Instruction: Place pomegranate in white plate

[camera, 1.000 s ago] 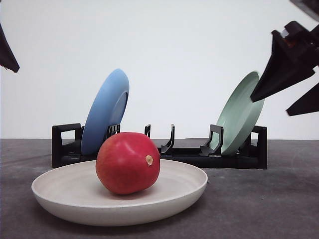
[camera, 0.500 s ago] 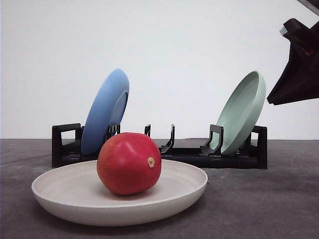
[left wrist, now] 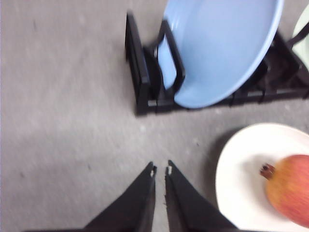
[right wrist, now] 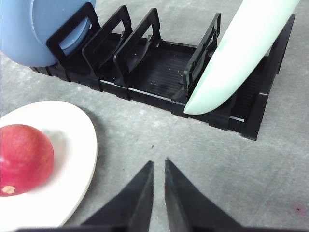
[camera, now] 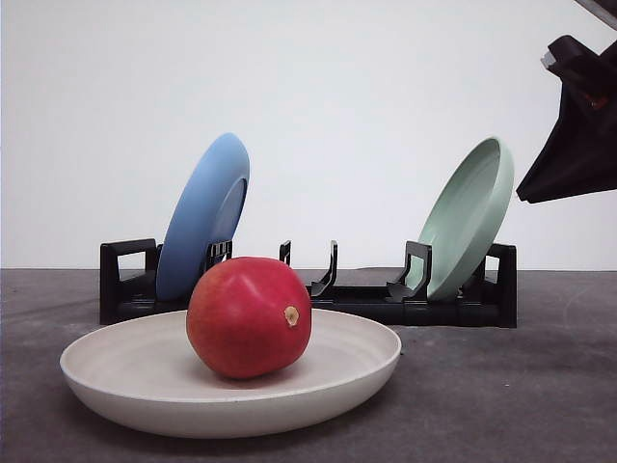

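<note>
Pomegranate sits in the white plate on the grey table, stem nub facing right-front. Right gripper: fingers nearly together, empty, held above the table well apart from the fruit, facing the black rack. Left gripper: likewise nearly closed, empty, just beside the plate rim. Front view cuts off the right arm at the frame edge; left wrist view is blurred.

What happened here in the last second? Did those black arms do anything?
Both arms closed their grippers: the left left the front view, the right tool hardly moved. The pomegranate rocked slightly but stays in the white plate. The rack and its plates stayed put.
</note>
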Robot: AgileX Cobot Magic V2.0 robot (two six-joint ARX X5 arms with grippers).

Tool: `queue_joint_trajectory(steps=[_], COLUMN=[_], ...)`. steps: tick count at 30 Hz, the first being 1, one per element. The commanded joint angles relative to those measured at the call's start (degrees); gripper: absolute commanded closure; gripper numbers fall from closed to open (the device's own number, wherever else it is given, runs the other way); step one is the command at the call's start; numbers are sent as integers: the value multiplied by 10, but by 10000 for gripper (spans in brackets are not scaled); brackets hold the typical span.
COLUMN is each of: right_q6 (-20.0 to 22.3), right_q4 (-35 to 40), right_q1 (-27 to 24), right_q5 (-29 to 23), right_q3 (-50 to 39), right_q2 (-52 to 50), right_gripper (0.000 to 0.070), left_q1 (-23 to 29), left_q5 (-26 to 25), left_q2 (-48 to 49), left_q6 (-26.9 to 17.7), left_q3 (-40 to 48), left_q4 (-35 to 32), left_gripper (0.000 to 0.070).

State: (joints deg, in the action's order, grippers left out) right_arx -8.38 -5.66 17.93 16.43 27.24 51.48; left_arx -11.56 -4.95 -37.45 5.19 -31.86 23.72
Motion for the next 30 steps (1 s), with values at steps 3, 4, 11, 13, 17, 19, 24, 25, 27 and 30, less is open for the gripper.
queue_joint_trajectory(steps=[3,4,11,13,17,19,24,25,27,30], right_q6=[0,0,0,0,0,0,0,0,0,0], right_q4=[6,6,6,6,6,6,7,7,7,10], right_q1=[2,2,2,2,2,2,2,2,2,2], right_q5=[0,0,0,1,0,0,0,0,1,0], right_q3=[1,1,1,1,1,1,1,1,1,1], right_q2=[5,5,5,5,5,5,5,5,5,5], right_gripper=[663,663,663,663,663,663,663,663,663,663], left_q1=[29,39,89,102,120,125,127,128,128,128], left_q5=[31,43,57,57,59,59,58,58,58,57], left_q2=[85,110,263,301,353,370,373,373,373,373], left_q6=[-12,-10,11,12,11,11,1,-3,-15,-33], left_q3=[67,88,200,218,243,255,279,284,287,292], left_q4=[-62,-74,-90,-73,-51,-54,-57,-56,-60,-75], left_gripper=[683,683,683,683,683,683,683,683,683,683])
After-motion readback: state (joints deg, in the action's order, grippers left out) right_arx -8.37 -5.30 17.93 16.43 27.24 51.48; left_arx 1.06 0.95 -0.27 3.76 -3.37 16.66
